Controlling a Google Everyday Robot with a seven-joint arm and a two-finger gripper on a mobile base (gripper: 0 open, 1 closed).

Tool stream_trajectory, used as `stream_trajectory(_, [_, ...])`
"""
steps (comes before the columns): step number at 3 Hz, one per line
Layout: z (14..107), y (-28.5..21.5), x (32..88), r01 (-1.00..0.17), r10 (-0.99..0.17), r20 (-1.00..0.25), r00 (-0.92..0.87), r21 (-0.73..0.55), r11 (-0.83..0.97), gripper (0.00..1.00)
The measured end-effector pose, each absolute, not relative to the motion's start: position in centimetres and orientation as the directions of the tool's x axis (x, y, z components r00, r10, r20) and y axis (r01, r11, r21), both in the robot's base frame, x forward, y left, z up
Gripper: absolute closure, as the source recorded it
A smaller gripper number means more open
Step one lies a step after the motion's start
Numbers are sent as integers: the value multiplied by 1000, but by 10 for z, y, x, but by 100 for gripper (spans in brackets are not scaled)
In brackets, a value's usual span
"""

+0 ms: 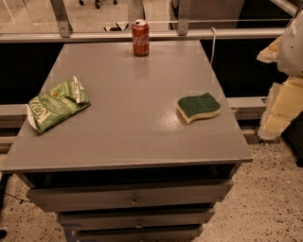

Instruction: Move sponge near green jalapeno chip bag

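Looks like a robot test room in a work building, not a home. Plain grey counter (pixel 132 142) with flat drawers (pixel 132 201) under its near edge. Hard speckled floor (pixel 270 198) past the near right corner. Metal rail (pixel 227 34) and glass wall (pixel 28 14) right behind the far edge. Robot gripper (pixel 279 118) hanging out past the right edge. A soda can (pixel 140 38) by the far edge, a chip bag (pixel 57 105) near the left edge and a sponge (pixel 199 108) near the right edge, set well apart.
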State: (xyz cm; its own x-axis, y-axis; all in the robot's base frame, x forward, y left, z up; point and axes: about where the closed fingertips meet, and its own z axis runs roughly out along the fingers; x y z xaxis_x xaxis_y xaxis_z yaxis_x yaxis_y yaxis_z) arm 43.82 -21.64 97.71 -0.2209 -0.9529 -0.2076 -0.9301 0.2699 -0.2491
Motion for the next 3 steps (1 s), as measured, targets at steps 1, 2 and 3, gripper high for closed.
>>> stream_trajectory(1, [977, -216, 438, -930, -953, -208, -221, -249, 270, 0])
stream_trajectory(2, [971, -217, 444, -927, -948, -236, -215, -255, 274, 0])
stream_trajectory(3, [949, -223, 471, -922, -921, -329, -207, -249, 296, 0])
